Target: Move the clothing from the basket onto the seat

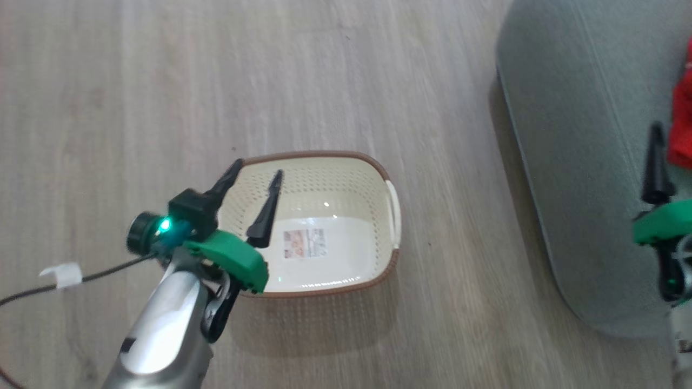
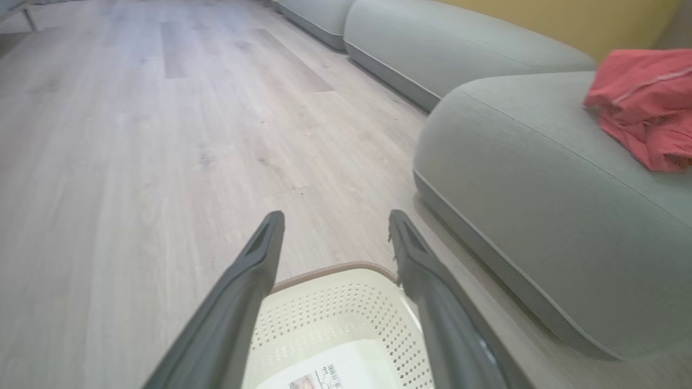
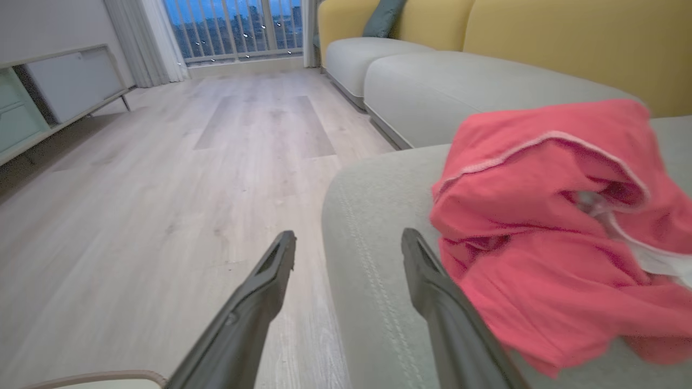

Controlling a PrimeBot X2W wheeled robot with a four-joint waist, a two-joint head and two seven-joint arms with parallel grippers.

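The cream basket stands on the wooden floor with only a sticker on its floor. My left gripper hovers open over the basket's left end, nothing between its fingers; the left wrist view has the left gripper above the basket rim. The red clothing lies bunched on the grey-green seat. My right gripper is open at the seat's corner, just left of the clothing and apart from it. In the head view one of its fingers shows over the seat, beside the clothing.
A black cable with a white tag trails on the floor at the left. More grey cushions and a yellow backrest continue beyond the seat. A low cabinet lines the far left wall. Open floor lies between basket and seat.
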